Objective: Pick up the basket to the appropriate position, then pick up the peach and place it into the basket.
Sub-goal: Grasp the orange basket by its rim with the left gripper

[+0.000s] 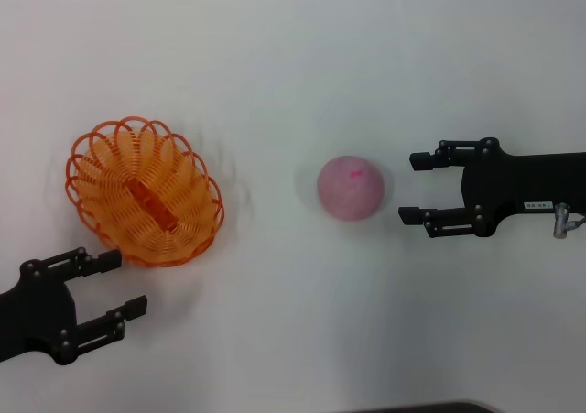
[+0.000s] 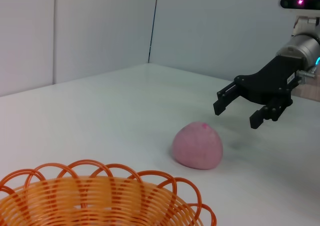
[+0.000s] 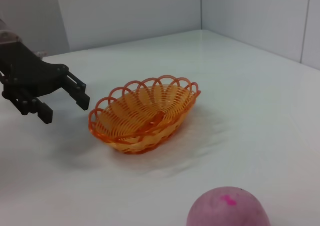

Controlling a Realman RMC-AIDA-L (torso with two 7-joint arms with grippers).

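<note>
Orange basket [image 1: 145, 191] sits left on the table [image 1: 275, 65], peach [image 1: 350, 188] mid-right. Both are ungripped: left gripper [image 1: 112, 285] and right gripper [image 1: 415, 189] are spread. Risk: wire rim slips, basket tips.

In the left wrist view the basket [image 2: 95, 198] is cut off by the frame edge, only its far scalloped rim showing. In the right wrist view the peach [image 3: 228, 208] is cropped (just its marked top shows). The left arm leaves the head view.
</note>
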